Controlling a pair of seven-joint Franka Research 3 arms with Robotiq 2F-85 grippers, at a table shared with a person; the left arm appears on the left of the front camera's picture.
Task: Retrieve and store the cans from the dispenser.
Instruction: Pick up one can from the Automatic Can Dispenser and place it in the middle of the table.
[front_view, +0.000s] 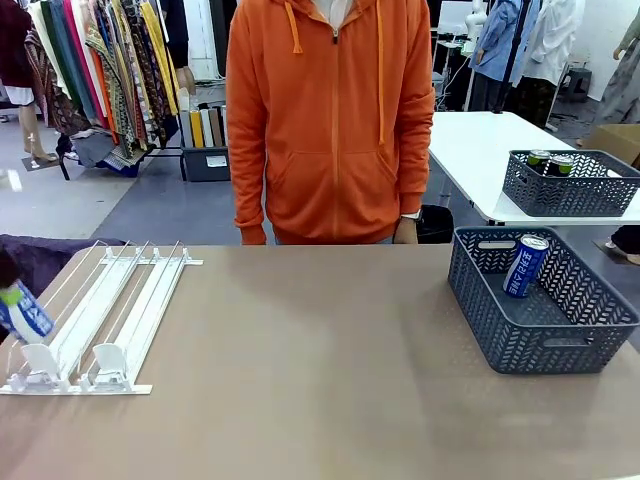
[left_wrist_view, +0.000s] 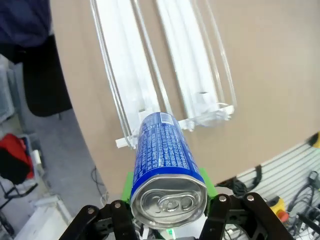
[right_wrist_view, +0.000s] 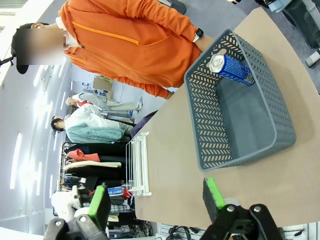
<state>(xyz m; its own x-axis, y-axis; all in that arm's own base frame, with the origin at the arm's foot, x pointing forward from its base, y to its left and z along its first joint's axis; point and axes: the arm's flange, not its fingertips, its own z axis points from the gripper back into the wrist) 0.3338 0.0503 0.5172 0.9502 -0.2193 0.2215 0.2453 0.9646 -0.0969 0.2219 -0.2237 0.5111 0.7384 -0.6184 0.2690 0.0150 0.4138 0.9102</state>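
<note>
We see a blue-and-white can (left_wrist_view: 167, 170) clamped between the green pads of the left gripper (left_wrist_view: 169, 200), just off the near left end of the dispenser (front_view: 95, 320), which lies along the left edge of the desk (front_view: 300, 400). A second blue can (front_view: 526, 265) leans against the far wall of the grey basket (front_view: 540, 345) at the desk's right edge. The right gripper (right_wrist_view: 156, 199) stands wide and empty above the desk, and a person in an orange hoodie (front_view: 330, 120) stands at the far edge.

Held can (front_view: 22, 312) and left gripper (front_view: 8, 290) cut by frame edge.
</note>
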